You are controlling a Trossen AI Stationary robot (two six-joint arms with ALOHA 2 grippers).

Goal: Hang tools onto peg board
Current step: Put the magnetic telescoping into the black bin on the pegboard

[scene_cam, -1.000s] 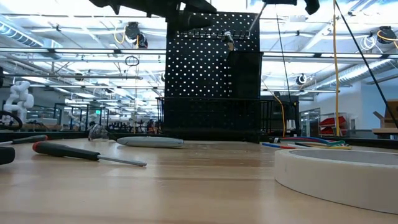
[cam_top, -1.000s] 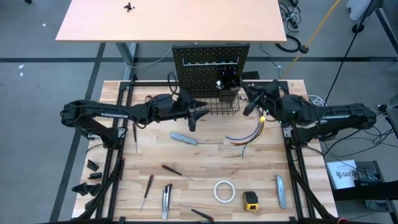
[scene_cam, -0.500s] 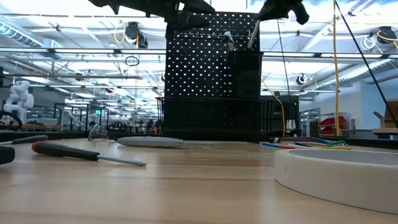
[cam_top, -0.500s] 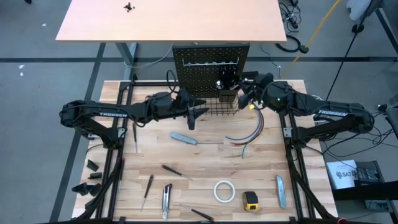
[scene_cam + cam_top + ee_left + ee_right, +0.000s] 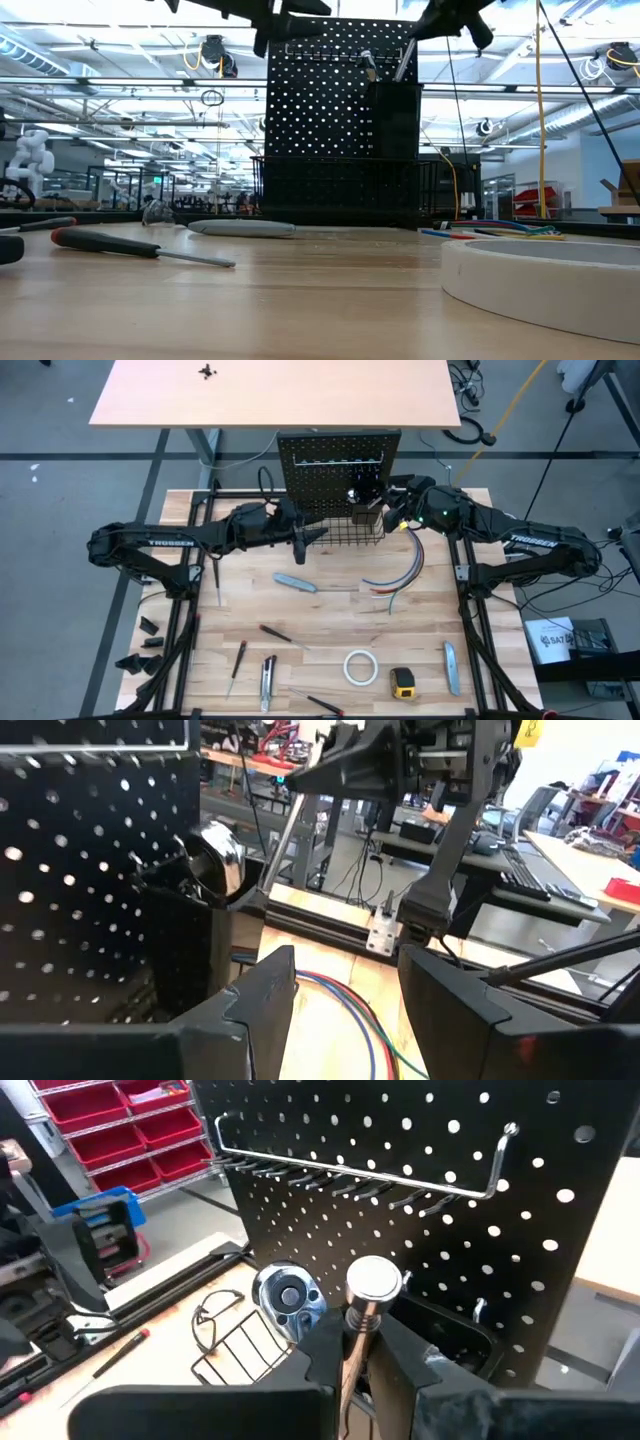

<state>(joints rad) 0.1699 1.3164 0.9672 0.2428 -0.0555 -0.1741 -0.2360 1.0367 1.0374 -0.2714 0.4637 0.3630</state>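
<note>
Tools lie scattered across the near part of the wooden desk (image 5: 330, 625): a white tape roll (image 5: 361, 667), a yellow tape measure (image 5: 403, 682), grey utility knives (image 5: 451, 666) and red-and-black screwdrivers (image 5: 276, 633). Farther back lies a bundle of coloured wires (image 5: 400, 578). Beyond it, the left gripper (image 5: 303, 546) hovers before the wire basket (image 5: 355, 535), jaws apart and empty. At the desk's far edge stands the peg board (image 5: 338, 465), where the right gripper (image 5: 352, 1352), jaws clamped on a straight metal tool, holds it over the small black bin (image 5: 366, 514).
</note>
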